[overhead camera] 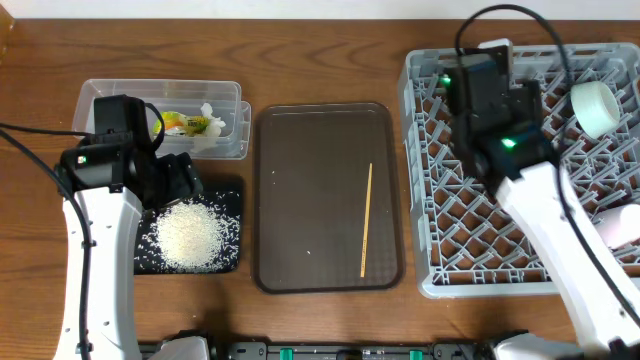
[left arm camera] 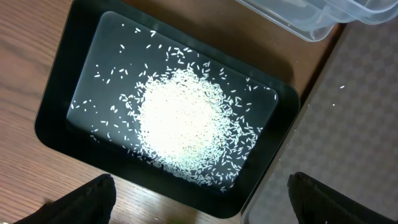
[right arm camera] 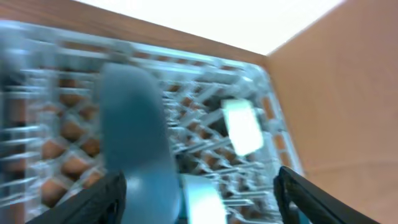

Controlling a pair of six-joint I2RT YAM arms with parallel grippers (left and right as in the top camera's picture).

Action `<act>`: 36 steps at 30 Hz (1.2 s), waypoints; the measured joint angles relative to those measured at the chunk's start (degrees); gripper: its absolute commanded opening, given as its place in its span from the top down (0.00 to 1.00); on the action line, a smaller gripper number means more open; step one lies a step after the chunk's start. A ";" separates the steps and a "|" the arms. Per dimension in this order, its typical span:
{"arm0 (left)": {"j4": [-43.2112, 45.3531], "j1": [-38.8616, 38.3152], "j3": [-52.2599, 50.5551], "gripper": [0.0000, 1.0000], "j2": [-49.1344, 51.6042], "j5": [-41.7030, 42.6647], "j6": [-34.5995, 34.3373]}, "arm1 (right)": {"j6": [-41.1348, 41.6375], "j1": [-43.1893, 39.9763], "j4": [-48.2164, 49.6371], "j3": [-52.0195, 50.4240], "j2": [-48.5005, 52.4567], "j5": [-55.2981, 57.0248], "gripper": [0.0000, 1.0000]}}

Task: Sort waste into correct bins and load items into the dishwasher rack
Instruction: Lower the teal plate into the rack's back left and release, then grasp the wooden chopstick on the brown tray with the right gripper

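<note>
Above the black tray (left arm camera: 56, 118) of rice grains (left arm camera: 186, 127), the left gripper (left arm camera: 199, 199) hangs with fingers wide apart. Over the dishwasher rack (right arm camera: 56, 134), the right gripper (right arm camera: 199, 193) is also spread, close to the dark-blue plate (right arm camera: 134, 124).

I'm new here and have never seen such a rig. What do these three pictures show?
Two robot arms work at a table. One picture looks down from above; the other two come from cameras on the wrists, the dark shapes at their bottom corners being each arm's own fingers. The left gripper hangs open over a black tray of rice. Beside it, a clear tub holds a snack wrapper and tissue. The brown serving tray carries a wooden stick. The right gripper, also open, is over the grey dishwasher rack, where a dark-blue plate stands near a mint-green bowl. Neither holds anything.
</note>
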 measured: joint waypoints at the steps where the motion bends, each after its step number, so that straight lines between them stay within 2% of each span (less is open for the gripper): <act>1: -0.02 0.00 0.00 0.09 0.00 0.00 -0.02 | 0.00 0.00 -0.46 0.00 -1.14 -3.02 0.29; 3: 0.00 0.00 0.00 0.09 0.00 0.00 0.00 | 0.20 -0.02 -1.64 0.00 -3.17 -10.71 0.33; 9: 0.00 0.00 0.00 0.09 0.00 0.00 0.00 | 3.04 0.46 -6.12 0.00 -4.28 -36.13 0.33; 12: -0.02 0.00 0.00 0.09 0.00 0.00 0.00 | 5.27 1.75 -9.27 -0.02 -3.45 -42.73 0.33; 17: -0.02 0.00 0.00 0.09 0.00 0.00 -0.02 | 8.66 6.12 -13.44 -0.02 -0.37 -47.56 0.33; 20: 0.00 0.00 0.00 0.09 0.00 0.00 -0.02 | 9.68 9.09 -14.08 -0.02 2.49 -48.76 0.38; 24: -0.02 0.00 0.00 0.09 0.00 0.00 0.00 | 12.59 12.66 -14.25 -0.02 6.64 -49.05 0.39; 29: 0.00 0.00 0.00 0.09 0.00 0.00 0.00 | 20.24 15.56 -15.10 -0.02 13.07 -48.00 0.43; 36: -0.02 0.00 0.00 0.09 0.00 0.00 -0.02 | 29.42 17.27 -18.78 -0.11 22.12 -47.47 0.41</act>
